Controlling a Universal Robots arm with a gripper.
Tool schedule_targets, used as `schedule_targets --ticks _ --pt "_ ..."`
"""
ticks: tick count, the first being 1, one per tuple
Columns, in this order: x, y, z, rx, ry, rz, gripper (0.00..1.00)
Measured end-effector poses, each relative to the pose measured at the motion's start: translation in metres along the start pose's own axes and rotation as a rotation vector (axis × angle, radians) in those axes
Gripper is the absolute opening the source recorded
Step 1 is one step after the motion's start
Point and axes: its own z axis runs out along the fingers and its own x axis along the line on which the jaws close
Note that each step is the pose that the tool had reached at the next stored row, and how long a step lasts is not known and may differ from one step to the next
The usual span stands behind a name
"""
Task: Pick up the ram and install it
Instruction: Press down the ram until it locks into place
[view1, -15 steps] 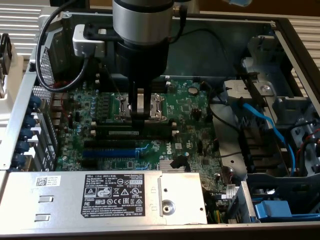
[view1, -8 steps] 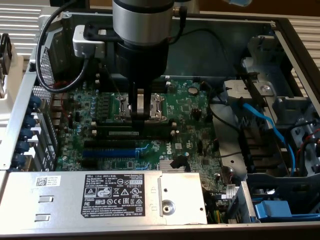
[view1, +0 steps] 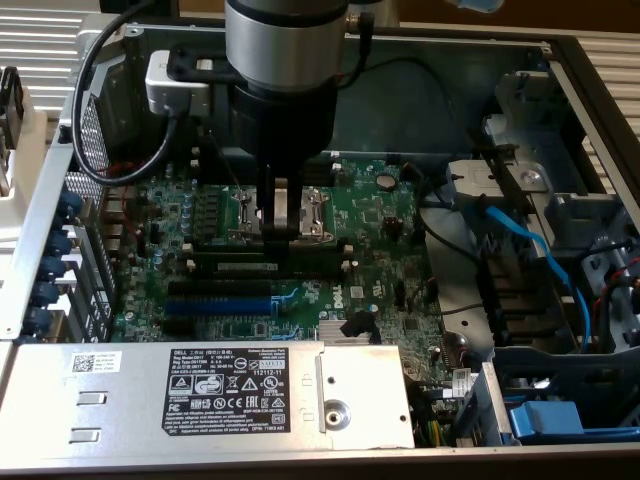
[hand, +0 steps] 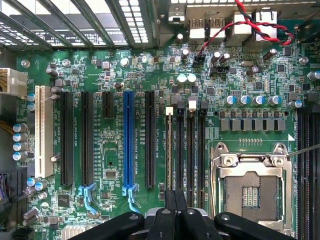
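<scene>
Seating step, by the look of it; gripper (view1: 281, 232) closed with fingers together, pressing down on the ram (view1: 262, 262), which lies in a black memory slot (hand: 169, 150) beside the CPU socket (hand: 251, 187) on the motherboard (view1: 380, 215); next calls for firm, even downward pressure until the clips latch.

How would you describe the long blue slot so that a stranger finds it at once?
Look at the green motherboard inside the open computer case. Among its parallel long slots, find the blue slot: its neighbours on both sides are black.
</scene>
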Motion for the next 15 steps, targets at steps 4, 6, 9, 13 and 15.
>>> schedule_targets --ticks 4,6,9,13,15 --pt "0.0 0.0 -0.0055 0.0004 -0.0004 0.0 0.1" --pt "0.0 0.0001 -0.0097 0.0001 -0.0002 0.0 0.1" --pt "0.001 0.0002 -0.0156 0.0001 0.0 0.0 0.1" --pt "0.001 0.0001 -0.0168 0.0001 -0.0001 0.0 0.1" --pt "0.001 0.0002 -0.0169 0.0 0.0001 0.0 0.1"
